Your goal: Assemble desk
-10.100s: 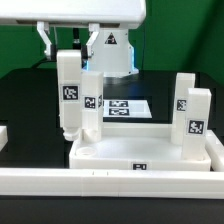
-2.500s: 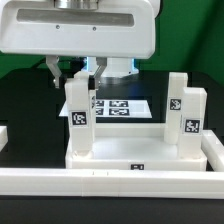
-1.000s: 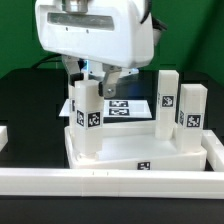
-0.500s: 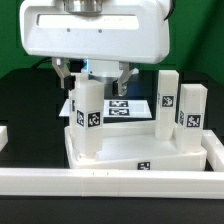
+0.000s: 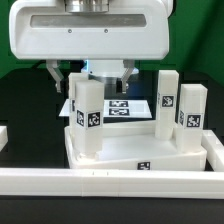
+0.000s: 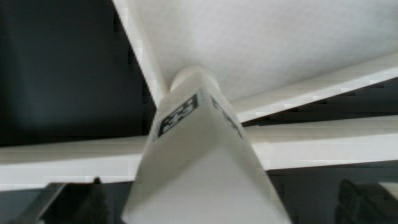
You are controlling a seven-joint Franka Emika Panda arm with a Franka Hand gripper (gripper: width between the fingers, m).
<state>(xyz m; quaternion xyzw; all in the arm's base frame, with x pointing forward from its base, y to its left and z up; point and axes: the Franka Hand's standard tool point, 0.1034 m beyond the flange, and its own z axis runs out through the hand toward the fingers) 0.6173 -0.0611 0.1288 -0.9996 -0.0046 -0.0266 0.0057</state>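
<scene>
Black worktop (image 5: 25, 100) carries the assembly, with a white border rail (image 5: 110, 182) along its near edge and the marker board (image 5: 125, 108) lying flat toward the far side.

A second ago the gripper (image 5: 92, 72) was already open about the top of the front leg (image 5: 86, 118). Its fingers still stand on either side of the leg's top, with a visible gap on each side. The leg has stayed upright in the tabletop (image 5: 140, 155) at the corner toward the exterior view's left, without leaning or shifting. In my judgement this leg has been released only to be gripped again, and its step is not finished.

Gripper state: fully spread, holding nothing. One finger (image 5: 56, 74) hangs to the exterior view's left of the leg, the other toward its right. Whether either pad brushes the leg cannot be told. The wrist view looks straight down the leg (image 6: 192, 150), tag uppermost, with the finger tips dark at either side.

Desk position: the tabletop sits just behind the near rail. Two further legs (image 5: 167, 100) (image 5: 192, 112) stand at its side toward the exterior view's right. A fourth leg is partly visible behind the front leg.
</scene>
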